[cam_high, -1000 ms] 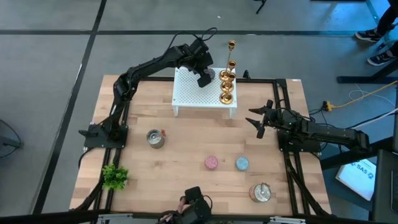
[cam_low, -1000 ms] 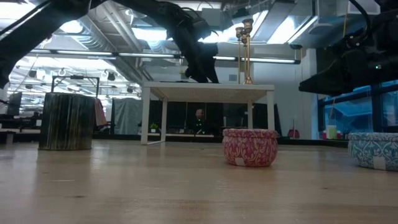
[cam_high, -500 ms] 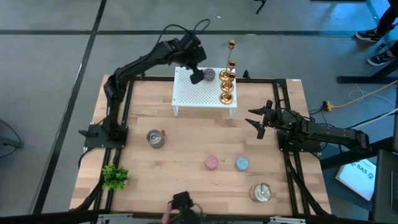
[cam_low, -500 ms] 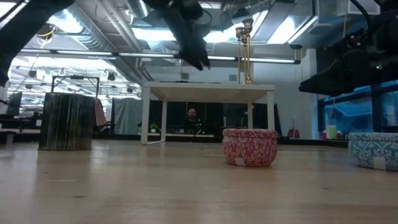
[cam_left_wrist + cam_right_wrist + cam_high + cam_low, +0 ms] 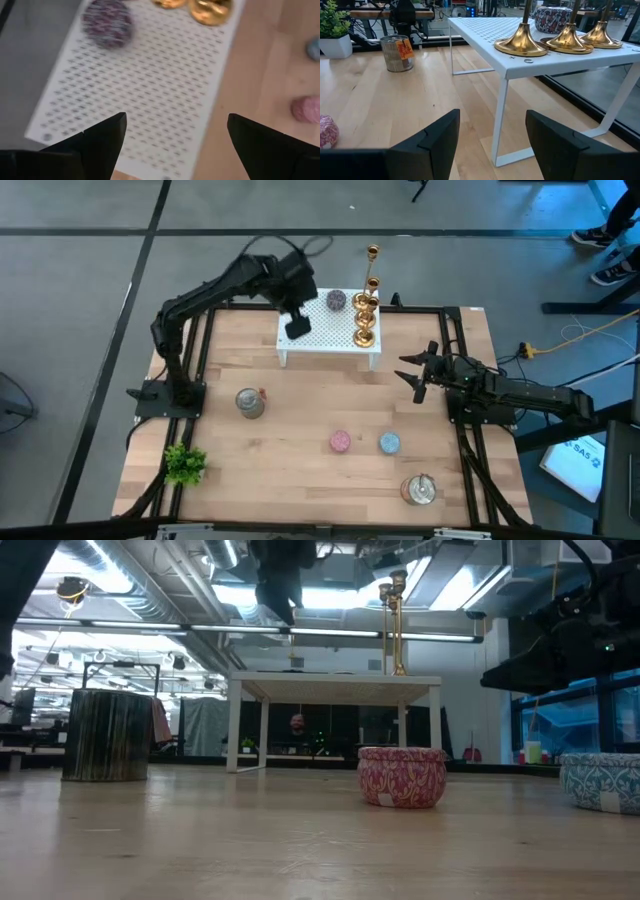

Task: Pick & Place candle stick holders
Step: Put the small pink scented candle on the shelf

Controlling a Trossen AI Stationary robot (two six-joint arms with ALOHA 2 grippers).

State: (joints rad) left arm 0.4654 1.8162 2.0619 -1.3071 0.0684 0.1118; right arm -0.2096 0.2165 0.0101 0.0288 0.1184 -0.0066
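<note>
From above I count three brass candle stick holders (image 5: pixel 365 310) standing in a row along the right edge of the white perforated shelf (image 5: pixel 325 330) at the desk's (image 5: pixel 300 410) far edge, each upright with its long axis vertical, base down and cup up. My right wrist view shows what the overhead cannot: their three flared bases (image 5: pixel 560 37) sit touching or nearly touching near the shelf's rim, with a patterned purple tin (image 5: pixel 552 17) behind them. The low view shows only two slim stems (image 5: pixel 393 625) rising from the shelf top; I cannot tell the third apart there. My left gripper (image 5: pixel 298 326) hangs open above the shelf's left part, well apart from the holders, its fingers (image 5: pixel 100 142) spread and holding nothing. My right gripper (image 5: pixel 420 372) waits open over the desk's right side, level with the shelf's front legs, also empty. On the desk I count two silver tins (image 5: pixel 249 402), one pink disc (image 5: pixel 340 441), one blue disc (image 5: pixel 388 442) and one small green plant (image 5: pixel 184 464) at the near left corner.
</note>
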